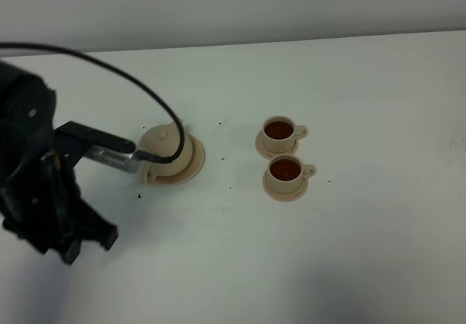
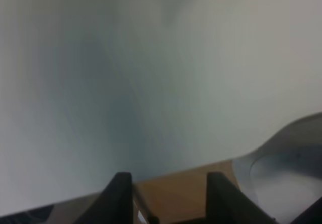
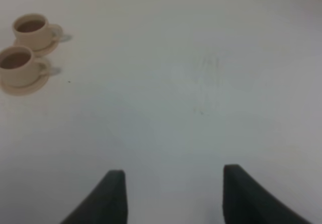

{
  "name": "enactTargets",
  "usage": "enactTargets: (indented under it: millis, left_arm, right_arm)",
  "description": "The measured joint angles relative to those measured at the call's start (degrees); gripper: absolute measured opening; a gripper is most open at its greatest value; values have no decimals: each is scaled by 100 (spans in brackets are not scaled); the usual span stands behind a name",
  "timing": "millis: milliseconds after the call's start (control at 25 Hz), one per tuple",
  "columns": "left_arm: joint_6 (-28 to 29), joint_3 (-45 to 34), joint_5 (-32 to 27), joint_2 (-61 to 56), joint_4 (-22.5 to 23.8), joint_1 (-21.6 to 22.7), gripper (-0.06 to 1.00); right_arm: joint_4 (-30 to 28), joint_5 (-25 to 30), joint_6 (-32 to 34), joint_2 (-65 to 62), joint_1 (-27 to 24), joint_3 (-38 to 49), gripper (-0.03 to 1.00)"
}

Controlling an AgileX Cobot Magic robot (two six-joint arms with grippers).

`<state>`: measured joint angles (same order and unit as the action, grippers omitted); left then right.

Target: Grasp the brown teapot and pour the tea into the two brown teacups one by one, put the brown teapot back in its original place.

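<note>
The brown teapot sits upright on its wide saucer, the original place, left of the table's middle. Right of it stand the two brown teacups, each on a small saucer and each holding dark tea. They also show in the right wrist view, the teacups side by side. My left gripper is open just left of the teapot, its fingers clear of the pot. Its wrist view is blurred and shows its fingers apart. My right gripper is open over bare table.
The left arm's black cable arcs over the teapot. Small dark specks dot the white table around the pot. A pale wall runs behind the table's far edge.
</note>
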<state>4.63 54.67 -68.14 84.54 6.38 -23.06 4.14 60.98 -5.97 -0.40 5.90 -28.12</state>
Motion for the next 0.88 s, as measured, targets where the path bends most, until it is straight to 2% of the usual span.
enactTargets:
  millis: [200,360,520,880]
  left_arm:
    - [309,-1431,317,-1573,6,0,39]
    - [336,-2212,745,-2805,-38,0,39]
    - [336,-2499,887,-3744,-68,0,38]
    - [347,-2546,872,-5341,47,62,38]
  right_arm:
    - [0,0,0,0,0,0,46]
    - [0,0,0,0,0,0,46]
    - [0,0,0,0,0,0,46]
    - [0,0,0,0,0,0,46]
